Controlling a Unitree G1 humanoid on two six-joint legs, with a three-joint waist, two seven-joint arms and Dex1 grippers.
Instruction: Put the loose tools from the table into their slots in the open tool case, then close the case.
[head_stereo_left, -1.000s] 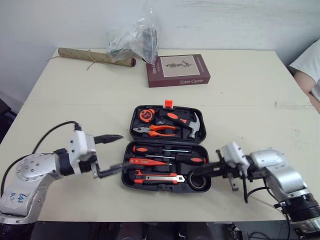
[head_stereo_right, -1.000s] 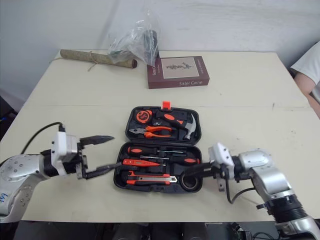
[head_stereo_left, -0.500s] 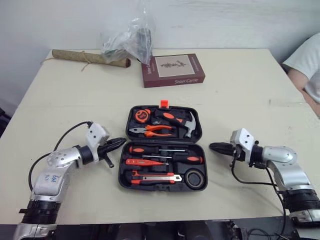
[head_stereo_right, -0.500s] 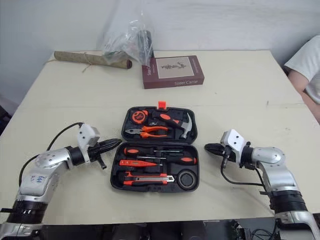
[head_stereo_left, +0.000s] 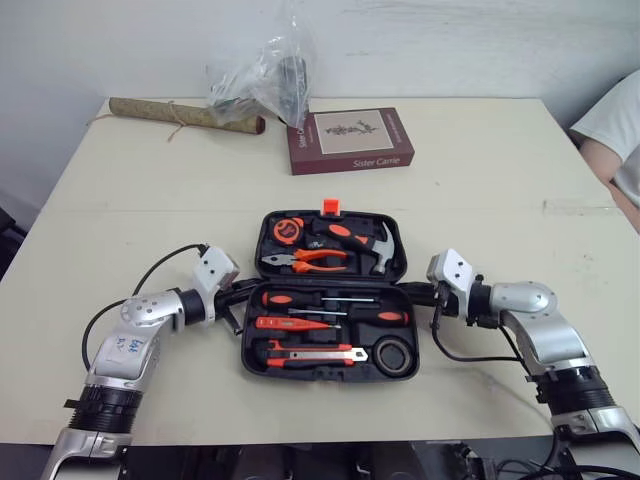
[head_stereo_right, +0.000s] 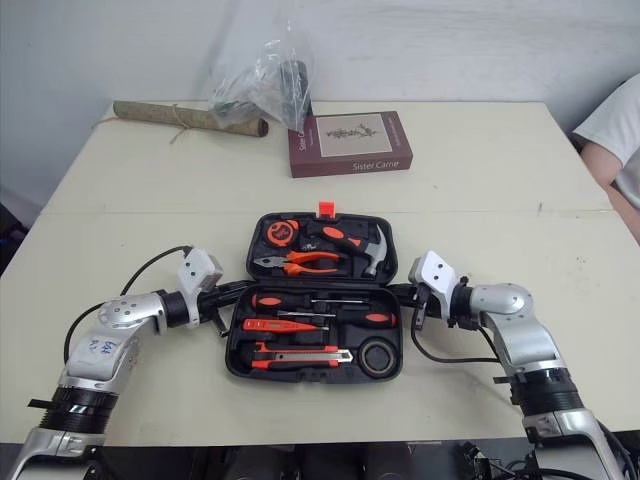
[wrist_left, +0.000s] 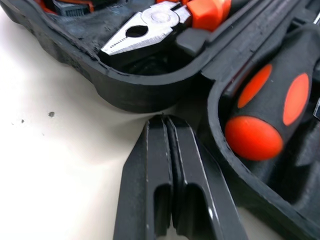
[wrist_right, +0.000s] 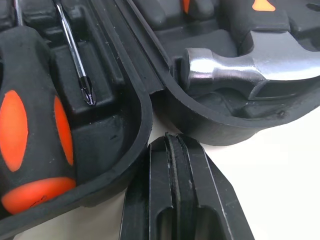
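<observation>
— What changed?
— The left end effector (wrist_left: 164, 122) and right end effector (wrist_right: 172, 140), both pinched closed and empty, have moved in to the hinge sides of the open black plastic tool case (head_stereo_left: 320, 371) on the cream worktop (head_stereo_left: 480, 180).
— Meaning?
— Tools look slotted; closing the lid is probably next.

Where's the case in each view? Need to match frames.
Left eye: case mid-table, open.
Right eye: case centre, open.
Left wrist: case edge ahead of left gripper, by pliers.
Right wrist: case edge ahead of right gripper, by hammer.
Landmark: hinge seam between its halves.
</observation>
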